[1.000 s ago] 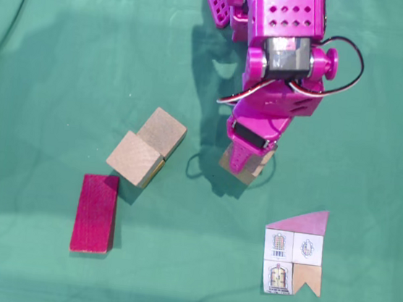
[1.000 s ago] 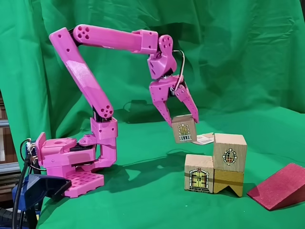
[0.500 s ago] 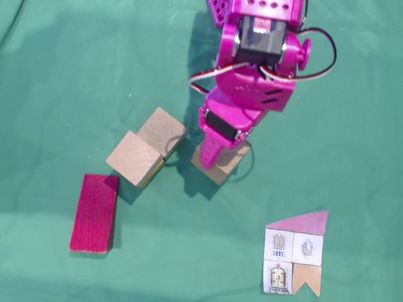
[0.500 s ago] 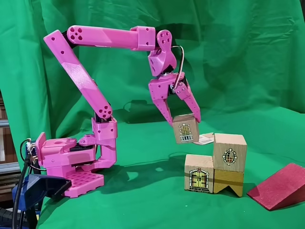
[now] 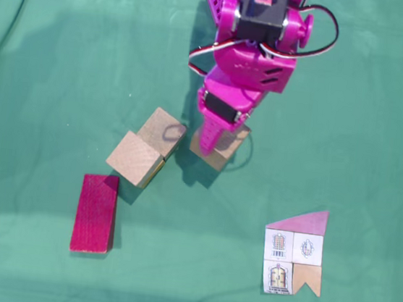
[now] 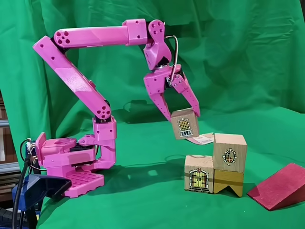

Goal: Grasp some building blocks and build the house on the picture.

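Observation:
My pink gripper (image 5: 216, 148) is shut on a light-brown wooden cube (image 5: 222, 152), holding it above the green cloth. The side fixed view shows the gripper (image 6: 184, 118) clamping this cube (image 6: 185, 125), which is tilted and bears a window drawing. Two more cubes (image 5: 161, 130) (image 5: 134, 159) sit just left of it. From the side a door cube stands beside a stack: a tan notched block (image 6: 228, 182) and a window cube (image 6: 229, 151) on top. A dark-red block (image 5: 94, 213) lies at lower left; it looks wedge-shaped (image 6: 278, 186) from the side. The house picture (image 5: 294, 253) lies at lower right.
Green cloth covers the table and hangs as a backdrop (image 6: 238, 57). The arm's pink base (image 6: 71, 162) stands at the left of the side view, with a blue clamp (image 6: 40, 187) and cables in front of it. The card (image 6: 204, 139) lies behind the stack.
The gripper has carried the held cube leftward in the top-down view, close to the two cubes. From the side, the arm has pulled back and the cube sits slightly higher and more tilted.

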